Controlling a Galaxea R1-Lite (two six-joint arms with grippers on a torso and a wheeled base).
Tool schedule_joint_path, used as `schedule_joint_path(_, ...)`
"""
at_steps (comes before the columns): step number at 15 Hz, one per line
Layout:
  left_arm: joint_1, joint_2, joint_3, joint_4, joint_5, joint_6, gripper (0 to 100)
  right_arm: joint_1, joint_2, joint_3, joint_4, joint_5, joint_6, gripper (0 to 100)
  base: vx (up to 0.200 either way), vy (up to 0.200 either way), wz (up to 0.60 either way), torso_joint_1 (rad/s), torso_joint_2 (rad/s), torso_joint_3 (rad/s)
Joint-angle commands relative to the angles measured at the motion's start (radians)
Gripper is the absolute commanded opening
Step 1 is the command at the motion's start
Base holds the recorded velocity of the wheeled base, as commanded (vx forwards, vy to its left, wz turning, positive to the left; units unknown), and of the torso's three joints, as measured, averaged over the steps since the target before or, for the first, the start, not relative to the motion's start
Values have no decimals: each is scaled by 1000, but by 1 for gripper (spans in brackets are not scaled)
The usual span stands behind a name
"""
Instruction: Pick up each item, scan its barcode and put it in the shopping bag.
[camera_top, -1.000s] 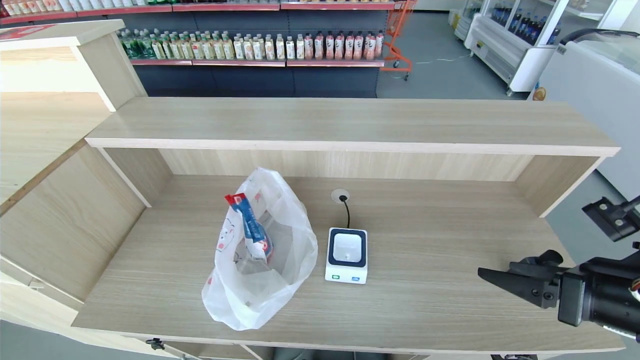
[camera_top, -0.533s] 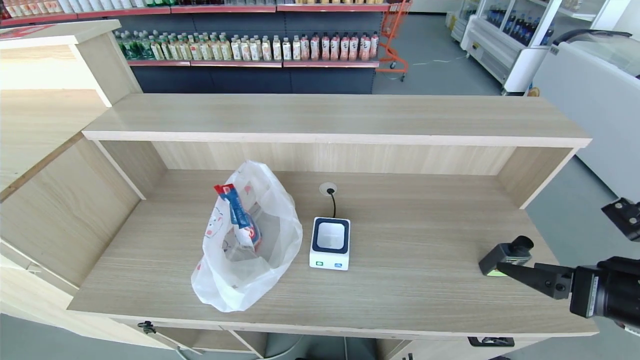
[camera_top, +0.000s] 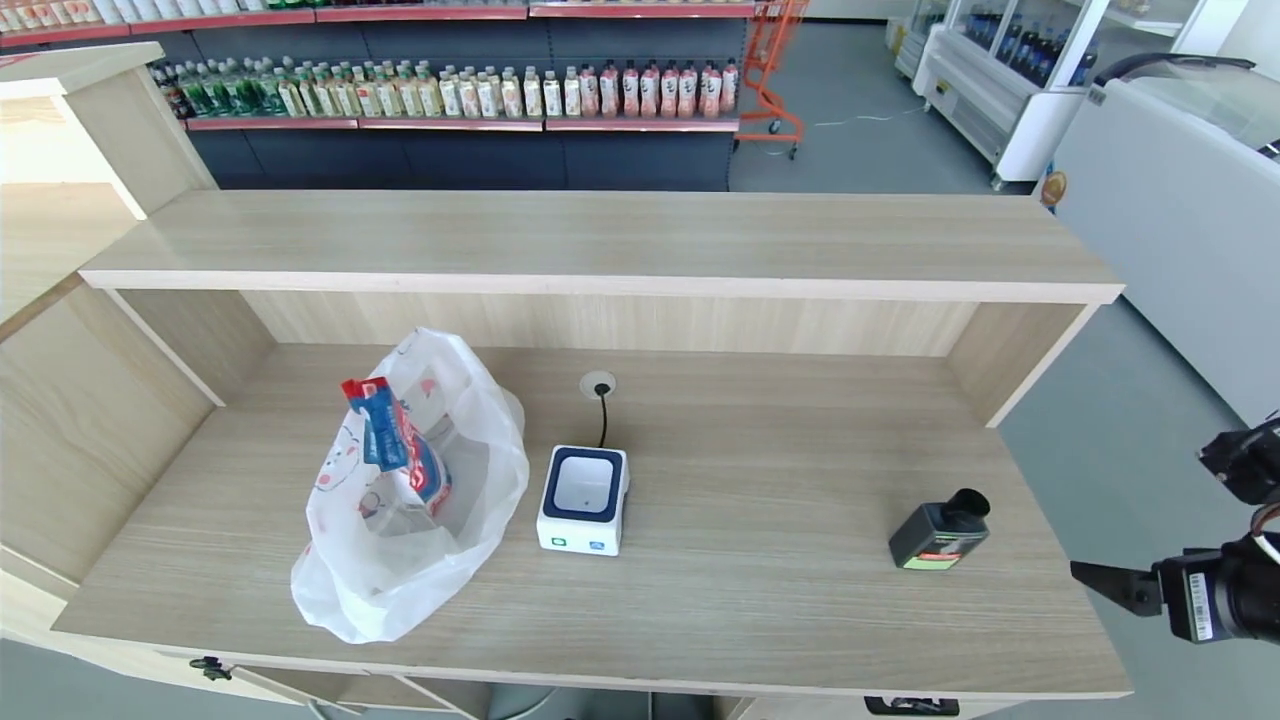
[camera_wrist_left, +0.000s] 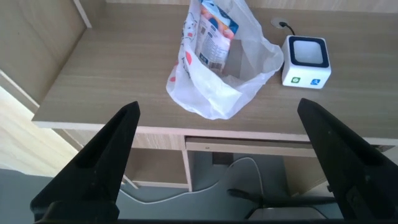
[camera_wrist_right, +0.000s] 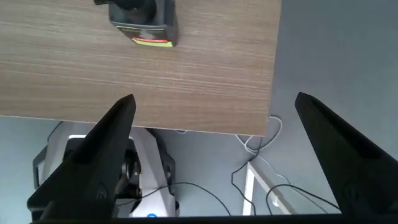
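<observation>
Head camera overlooks the counter (camera_top: 780, 480); left wrist camera shares the shopping bag (camera_top: 352, 590).

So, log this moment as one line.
bag: on counter, packet inside | scanner: beside bag | bottle: on counter, ungripped | left end effector: open | right end effector: open

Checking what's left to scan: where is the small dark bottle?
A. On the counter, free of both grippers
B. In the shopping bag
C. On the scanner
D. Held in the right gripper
A: the dark bottle sits on the wooden counter toward its right end, apart from the open right gripper.
</observation>
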Motion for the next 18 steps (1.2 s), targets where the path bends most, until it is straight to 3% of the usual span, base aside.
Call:
schedule_joint_path(1,1,0,0,0,0,-1,100,-8,98,-21,-1,-40,-77,100,0,0,0,0,0,0)
schedule_joint_path(5,1,0,0,0,0,-1,100,67,262,-78,-18,-51,-242,100,0,0,0,0,0,0)
schedule_joint_path(7,1,0,0,0,0,-1,100,151,326,-93,-41,38,-254,100,0,0,0,0,0,0)
schedule_joint_path(12,1,0,0,0,0,-1,100,182,513,-179,-124,70,-500,100,0,0,0,0,0,0)
schedule_joint_path(18,1,0,0,0,0,-1,100,268,638,-257,-213,87,-529,100,0,0,0,0,0,0)
